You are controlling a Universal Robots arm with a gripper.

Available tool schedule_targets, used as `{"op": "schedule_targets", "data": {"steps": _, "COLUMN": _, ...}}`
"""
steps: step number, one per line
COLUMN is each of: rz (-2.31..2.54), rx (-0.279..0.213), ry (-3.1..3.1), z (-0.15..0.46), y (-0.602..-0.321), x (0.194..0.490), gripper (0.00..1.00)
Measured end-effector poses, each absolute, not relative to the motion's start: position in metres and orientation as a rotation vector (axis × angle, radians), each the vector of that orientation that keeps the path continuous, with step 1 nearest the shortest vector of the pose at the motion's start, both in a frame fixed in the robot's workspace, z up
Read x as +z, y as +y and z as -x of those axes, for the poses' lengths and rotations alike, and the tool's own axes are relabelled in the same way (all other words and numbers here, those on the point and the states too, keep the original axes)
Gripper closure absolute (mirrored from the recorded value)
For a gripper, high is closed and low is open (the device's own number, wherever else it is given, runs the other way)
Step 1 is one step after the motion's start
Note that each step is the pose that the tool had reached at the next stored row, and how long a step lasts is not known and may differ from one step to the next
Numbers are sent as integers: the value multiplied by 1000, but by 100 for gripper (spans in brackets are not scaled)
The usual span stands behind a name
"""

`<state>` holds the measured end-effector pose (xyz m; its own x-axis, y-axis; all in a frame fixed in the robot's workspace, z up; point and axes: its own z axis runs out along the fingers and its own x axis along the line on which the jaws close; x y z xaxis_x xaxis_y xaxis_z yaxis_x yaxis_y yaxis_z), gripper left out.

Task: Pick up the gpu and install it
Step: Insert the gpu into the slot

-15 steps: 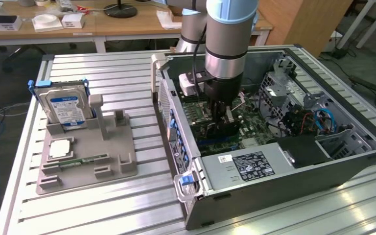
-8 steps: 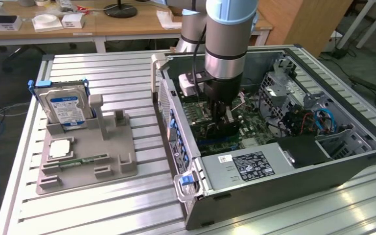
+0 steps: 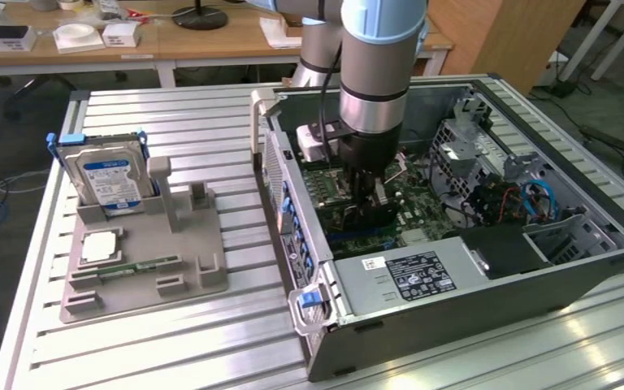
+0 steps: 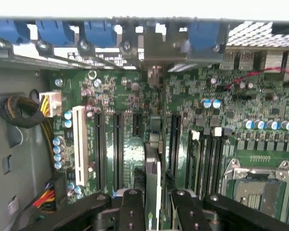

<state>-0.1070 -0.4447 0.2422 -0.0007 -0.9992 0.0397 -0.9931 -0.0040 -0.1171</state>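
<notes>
At the exterior view's left, a grey holder point(image 3: 198, 268) sits on the slatted metal table point(image 3: 182, 114); a silver hard drive point(image 3: 108, 175) with a blue label stands upright in its far end, and a narrow green memory stick point(image 3: 139, 266) lies flat nearer the front; a wooden desk point(image 3: 214, 41) runs behind the table; just beside the holder, towards the middle, the open computer case point(image 3: 453, 309) lies on its side with the green motherboard point(image 3: 421, 223) exposed; the robot arm point(image 3: 383, 73) reaches straight down into the case, and the gripper point(image 3: 364, 195) is clamped on the gpu point(image 3: 369, 215), a thin dark card held upright, on edge, low over the board; the labelled power supply point(image 3: 415, 272) sits at the near end of the case, and blue cables point(image 3: 535, 199) loop at the exterior view's right; in the wrist view the black fingers point(image 4: 132, 211) press either side of the gpu point(image 4: 153, 178), seen edge-on with the gripper point(image 4: 156, 199) closed around it; the card lines up among the long black slots point(image 4: 117, 144) of the motherboard point(image 4: 135, 103), with a white slot point(image 4: 79, 144) well to one side and the processor socket point(image 4: 257, 185) to the other; whether its lower edge is seated in a slot cannot be told.
</notes>
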Motion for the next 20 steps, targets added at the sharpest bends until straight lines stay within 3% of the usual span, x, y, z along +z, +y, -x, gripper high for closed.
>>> {"op": "schedule_targets", "data": {"steps": 20, "rz": 2182, "rx": -171, "ry": 2177, "z": 108, "y": -445, "x": 236, "gripper": 74}}
